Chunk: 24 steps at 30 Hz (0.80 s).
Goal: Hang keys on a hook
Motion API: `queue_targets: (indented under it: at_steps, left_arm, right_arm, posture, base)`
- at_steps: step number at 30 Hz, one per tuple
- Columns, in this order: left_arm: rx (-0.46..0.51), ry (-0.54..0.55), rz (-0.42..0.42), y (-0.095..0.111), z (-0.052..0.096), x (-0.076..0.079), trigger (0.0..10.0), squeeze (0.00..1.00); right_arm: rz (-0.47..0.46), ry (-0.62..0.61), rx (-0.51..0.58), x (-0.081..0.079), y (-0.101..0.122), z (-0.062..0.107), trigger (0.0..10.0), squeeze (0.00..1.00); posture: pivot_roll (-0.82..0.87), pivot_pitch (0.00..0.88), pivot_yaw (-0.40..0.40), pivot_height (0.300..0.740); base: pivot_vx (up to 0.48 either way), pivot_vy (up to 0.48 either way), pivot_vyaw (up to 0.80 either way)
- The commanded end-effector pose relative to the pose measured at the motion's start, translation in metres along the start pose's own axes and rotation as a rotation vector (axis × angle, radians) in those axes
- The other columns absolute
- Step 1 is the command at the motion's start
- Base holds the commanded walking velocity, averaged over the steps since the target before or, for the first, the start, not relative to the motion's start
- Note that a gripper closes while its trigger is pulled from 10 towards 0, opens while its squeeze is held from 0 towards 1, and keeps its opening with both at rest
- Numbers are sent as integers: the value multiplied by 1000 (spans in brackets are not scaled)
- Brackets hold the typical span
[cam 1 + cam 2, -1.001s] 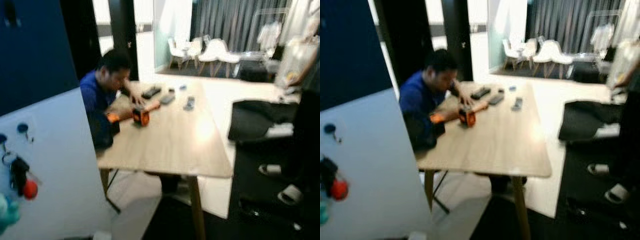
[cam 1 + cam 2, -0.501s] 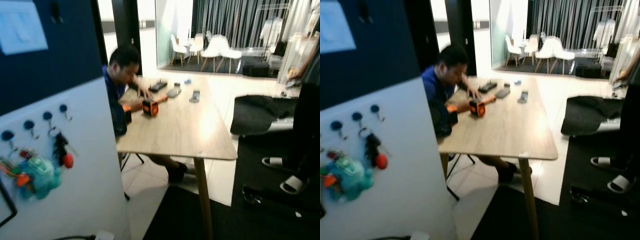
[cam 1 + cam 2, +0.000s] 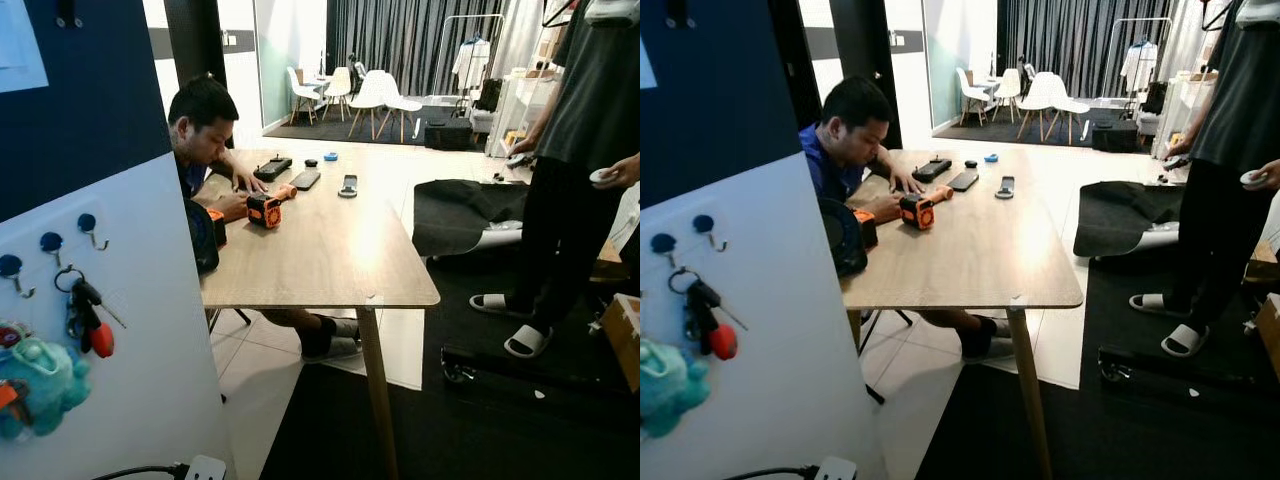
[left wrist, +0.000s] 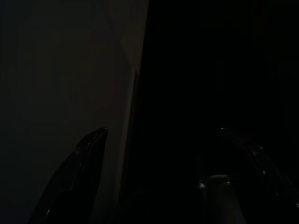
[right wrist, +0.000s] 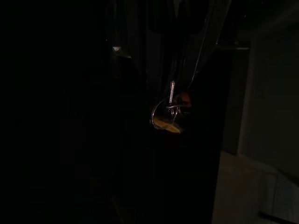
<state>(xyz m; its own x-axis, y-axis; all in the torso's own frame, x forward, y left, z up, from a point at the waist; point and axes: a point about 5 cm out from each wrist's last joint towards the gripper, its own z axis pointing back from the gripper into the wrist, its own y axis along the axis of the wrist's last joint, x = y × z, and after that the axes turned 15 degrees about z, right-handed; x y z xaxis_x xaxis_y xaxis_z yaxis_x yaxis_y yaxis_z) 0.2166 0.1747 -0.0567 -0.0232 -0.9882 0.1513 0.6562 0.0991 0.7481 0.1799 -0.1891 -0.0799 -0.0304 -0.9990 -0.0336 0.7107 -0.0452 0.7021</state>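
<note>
A white board (image 3: 140,330) stood at the near left of the scene, carrying a row of blue-capped hooks (image 3: 88,226). One bunch of keys with a red fob (image 3: 84,318) already hung from a hook there, beside a teal plush charm (image 3: 35,385). In the dim right wrist view, the right gripper (image 5: 175,100) appeared clamped on a key ring (image 5: 166,114) dangling between its fingers, though the darkness left the grip itself hard to confirm. The left gripper (image 4: 161,140) hung idle in the shade with its fingers spread apart and nothing between them. Judging by this, the keys were in hand but not yet hung: reaching the board and slipping the ring over a free hook remained. Farther off, a seated person (image 3: 205,140) worked at a wooden table (image 3: 320,260), while another person (image 3: 575,150) stood at the far right.
</note>
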Motion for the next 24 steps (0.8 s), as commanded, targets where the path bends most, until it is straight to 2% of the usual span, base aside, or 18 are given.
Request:
queue_targets:
  at_steps: [1,17,24]
  left_arm:
    - [-5,-5,1,-2,1,1,10000,0]
    - [6,3,40,-2,1,0,10000,0]
    - [-5,-9,17,-4,1,1,10000,0]
  right_arm:
    - [4,7,-14,-1,-4,1,10000,0]
    - [9,11,-15,-2,-2,0,10000,0]
    - [9,10,-15,-2,-2,0,10000,0]
  posture:
    - [64,9,25,740]
    - [68,22,23,740]
    - [67,23,23,740]
  base:
    - [0,0,0]
    - [0,0,0]
    - [0,-439,0]
